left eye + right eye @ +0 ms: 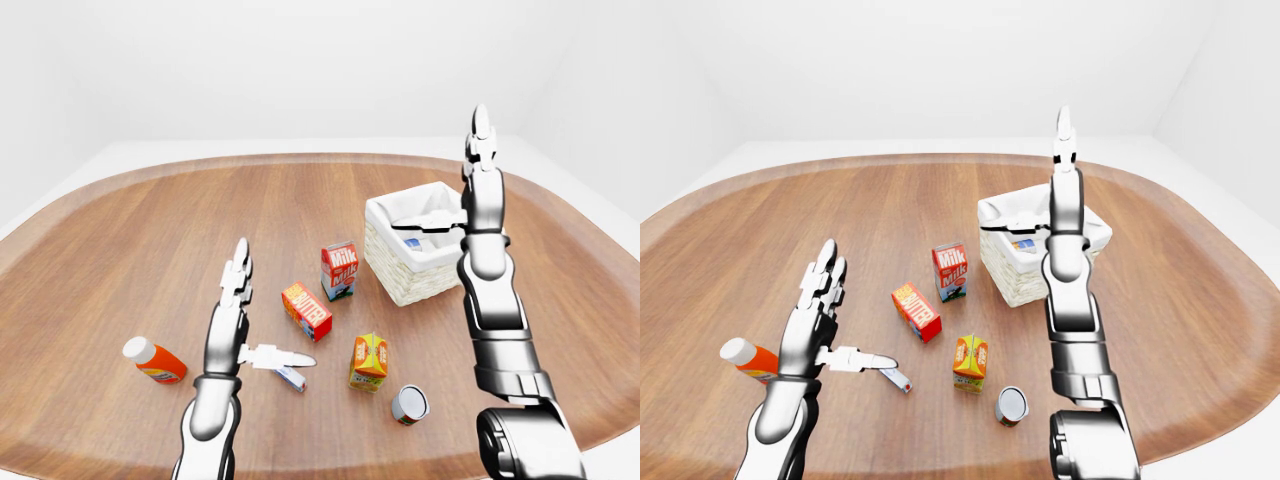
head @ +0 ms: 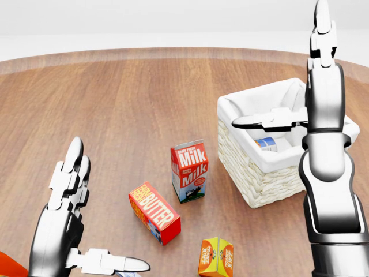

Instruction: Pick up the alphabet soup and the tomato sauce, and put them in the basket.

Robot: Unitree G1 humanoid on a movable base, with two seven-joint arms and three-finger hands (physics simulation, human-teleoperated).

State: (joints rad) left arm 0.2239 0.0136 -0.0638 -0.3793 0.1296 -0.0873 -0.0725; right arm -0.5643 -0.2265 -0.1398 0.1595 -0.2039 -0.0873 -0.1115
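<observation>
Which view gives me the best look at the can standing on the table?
The left-eye view: the can stands whole and unblocked at bottom right, beside the orange carton. The right-eye view shows it too, similarly clear. The head view cuts it off below its bottom edge.
</observation>
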